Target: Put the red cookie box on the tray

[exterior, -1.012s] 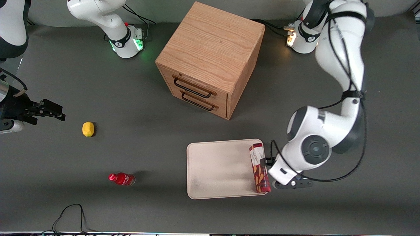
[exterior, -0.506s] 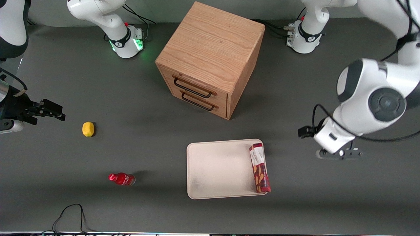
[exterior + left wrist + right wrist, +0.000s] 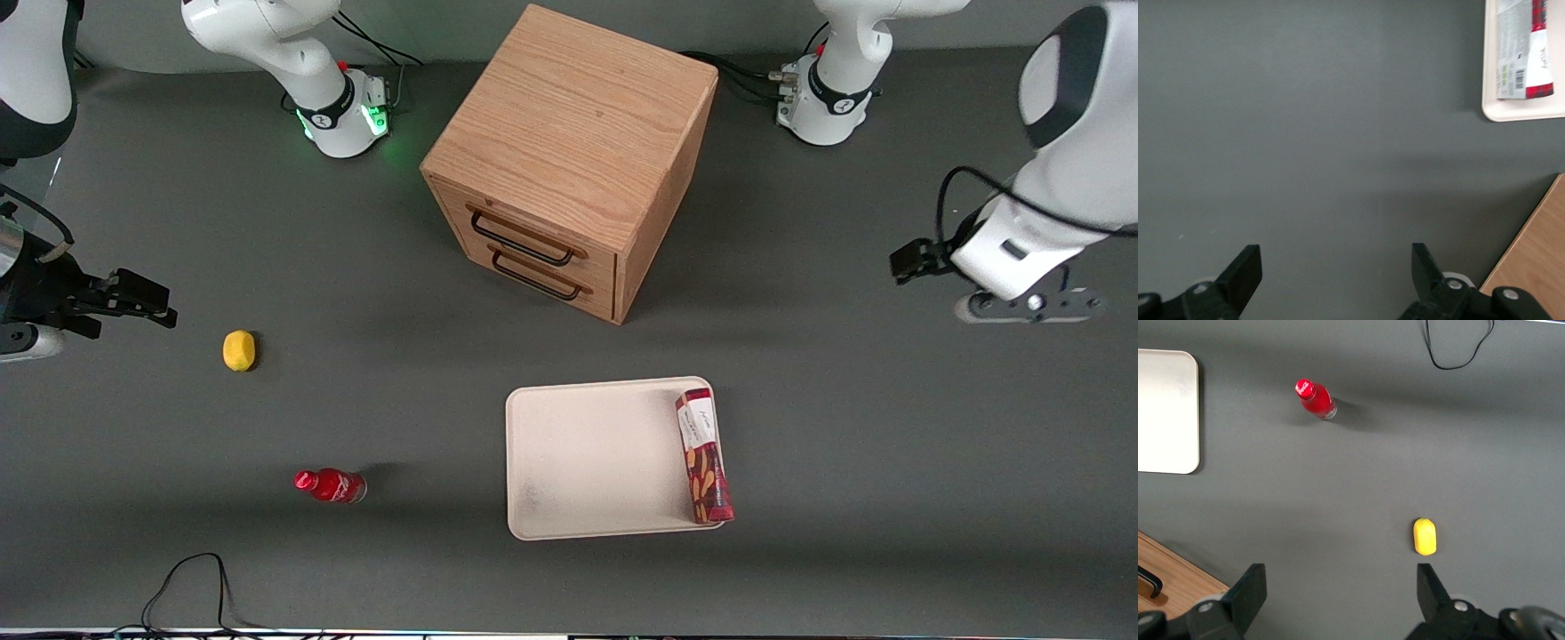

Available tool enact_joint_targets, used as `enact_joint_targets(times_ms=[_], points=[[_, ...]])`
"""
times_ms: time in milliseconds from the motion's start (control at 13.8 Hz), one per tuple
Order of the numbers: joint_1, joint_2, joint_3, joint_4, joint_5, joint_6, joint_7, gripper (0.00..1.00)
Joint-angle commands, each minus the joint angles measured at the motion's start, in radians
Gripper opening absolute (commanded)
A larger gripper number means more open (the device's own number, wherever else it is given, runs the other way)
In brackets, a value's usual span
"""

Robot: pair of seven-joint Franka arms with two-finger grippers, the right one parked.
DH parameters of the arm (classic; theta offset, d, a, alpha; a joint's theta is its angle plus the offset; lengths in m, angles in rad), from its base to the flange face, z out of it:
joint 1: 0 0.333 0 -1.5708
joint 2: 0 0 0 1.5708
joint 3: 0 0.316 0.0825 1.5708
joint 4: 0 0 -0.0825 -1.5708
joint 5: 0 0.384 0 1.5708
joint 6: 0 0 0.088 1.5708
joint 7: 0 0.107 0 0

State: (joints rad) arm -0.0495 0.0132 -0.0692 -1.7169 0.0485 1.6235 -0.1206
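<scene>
Wooden drawer cabinet [image 3: 569, 160] upper centre of front frame, handles facing the camera. Yellow lemon-like obj [image 3: 238, 349] mid-left, small red bottle [image 3: 331, 485] lower left, both toward parked arm's end; nothing near the tray. Red cookie box [image 3: 704, 455] lies along tray [image 3: 587, 462] short edge, lower centre-right, on the rim side toward working arm. Wrist view adds the box's white barcode end [image 3: 1523, 50] on tray corner [image 3: 1518, 110]; cabinet edge [image 3: 1535, 253] also shows. Gripper [image 3: 1337, 270] raised at mid-right of front frame [image 3: 925, 267], well apart from box, jaws wide, holding nothing. Arm folded high at right edge.
</scene>
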Motion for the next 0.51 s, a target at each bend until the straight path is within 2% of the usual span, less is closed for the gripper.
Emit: enact_joint_targets(times_ms=[0,145,289,434], points=[[-0.056,-0.036,0.133,0.003,0.005,-0.022,0.106,1.0],[-0.035,-0.021,0.146,0.045,-0.002,-0.031,0.116,1.0],[0.052,-0.012,0.059,0.062,-0.003,-0.065,0.119,1.0],[0.05,-0.012,0.054,0.068,0.001,-0.068,0.119,1.0]])
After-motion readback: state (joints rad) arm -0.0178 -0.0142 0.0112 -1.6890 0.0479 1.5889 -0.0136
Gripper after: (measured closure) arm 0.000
